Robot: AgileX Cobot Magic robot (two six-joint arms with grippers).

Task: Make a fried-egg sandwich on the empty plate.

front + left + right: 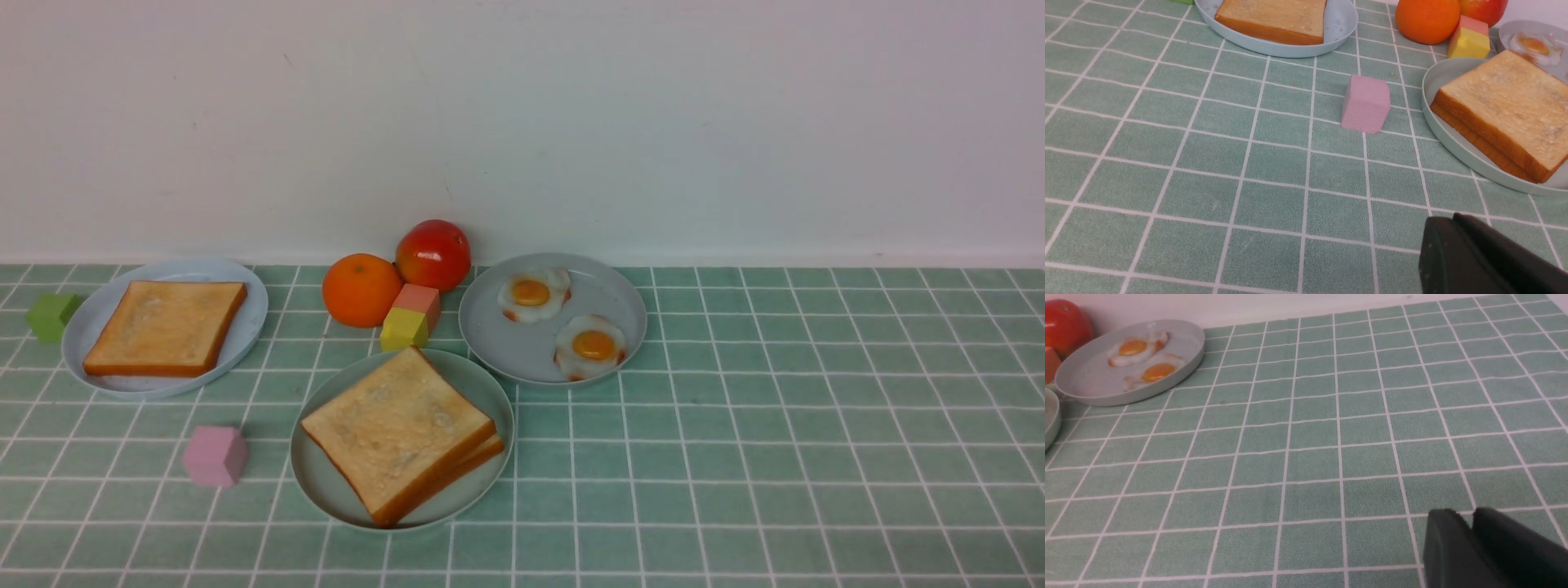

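Left tool (1457, 228) closed – empty | right tool (1470, 522) partly open – empty | sandwich (404, 433) on mint plate (326, 482)

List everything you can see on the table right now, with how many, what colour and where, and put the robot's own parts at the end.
Mint-green plate: one, pale green, front centre.
Sandwich: one, two stacked golden toast slices on the mint-green plate; no egg shows between them.
Bluish-white plate: one, back left.
Single toast: one, golden, on the bluish-white plate.
Grey plate: one, right of centre.
Fried eggs: two, white with orange yolks, on the grey plate.
Orange: one, near the wall.
Tomato: one, red, beside the orange.
Blocks: green far left; pink beside the mint-green plate; yellow and salmon by the orange.
Left gripper: black, shut.
Right gripper: black, partly open.
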